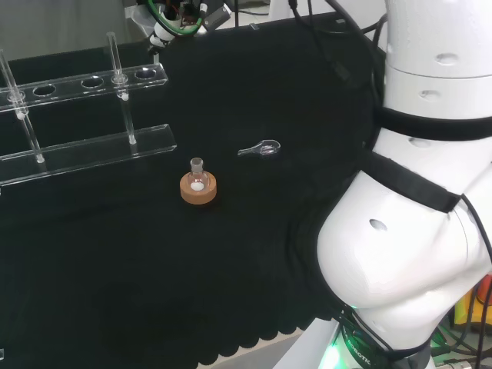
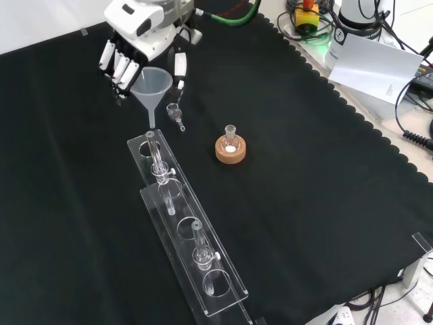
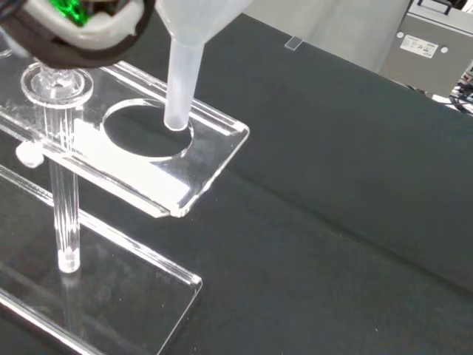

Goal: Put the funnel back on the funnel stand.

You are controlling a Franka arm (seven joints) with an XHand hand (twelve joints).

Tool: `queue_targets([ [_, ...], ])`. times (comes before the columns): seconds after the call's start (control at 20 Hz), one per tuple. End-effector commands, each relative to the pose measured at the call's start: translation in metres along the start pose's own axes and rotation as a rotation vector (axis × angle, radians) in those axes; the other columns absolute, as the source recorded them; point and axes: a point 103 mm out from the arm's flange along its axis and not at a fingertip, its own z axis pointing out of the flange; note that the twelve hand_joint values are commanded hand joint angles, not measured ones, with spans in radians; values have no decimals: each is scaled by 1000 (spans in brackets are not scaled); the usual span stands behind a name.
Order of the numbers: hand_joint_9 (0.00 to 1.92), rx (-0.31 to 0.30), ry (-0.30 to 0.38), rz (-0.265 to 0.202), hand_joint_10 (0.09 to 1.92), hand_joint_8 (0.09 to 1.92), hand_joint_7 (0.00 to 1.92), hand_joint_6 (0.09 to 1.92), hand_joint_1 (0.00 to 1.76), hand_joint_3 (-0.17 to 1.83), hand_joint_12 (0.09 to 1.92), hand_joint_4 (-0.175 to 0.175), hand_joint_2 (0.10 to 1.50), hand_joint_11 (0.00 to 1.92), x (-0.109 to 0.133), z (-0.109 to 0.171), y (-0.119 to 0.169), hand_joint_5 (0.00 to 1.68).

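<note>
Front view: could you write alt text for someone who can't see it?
A black and white robot hand holds a translucent white plastic funnel with its spout above the end hole of a long clear acrylic funnel stand on black cloth. Beside them stand a small glass flask on a cork ring and a tiny clear glass piece.

The counter (image 2: 325,203) is covered with black cloth. A clear funnel stand (image 2: 186,233), a cork ring (image 2: 231,150) bearing a small flask (image 2: 231,134), and a small glass piece (image 2: 176,114) are set directly on it.
</note>
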Motion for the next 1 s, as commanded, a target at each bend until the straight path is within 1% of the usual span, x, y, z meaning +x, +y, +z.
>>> queue_targets([
  [0.05, 1174, 15, 4, -25, 490, 758, 829, 770, 817, 521, 1112, -51, 674, 782, 0, 8, 17, 610],
  [0.4, 1175, 22, 16, -43, 491, 758, 829, 771, 818, 520, 1110, -52, 675, 784, 3, 15, 31, 612],
  [0.65, 1175, 32, 9, -54, 491, 758, 830, 772, 817, 520, 1108, -52, 675, 785, 8, 19, 41, 612],
  [1.0, 1166, 77, -55, -68, 487, 755, 820, 771, 817, 519, 1107, -53, 675, 784, 16, 33, 50, 610],
])
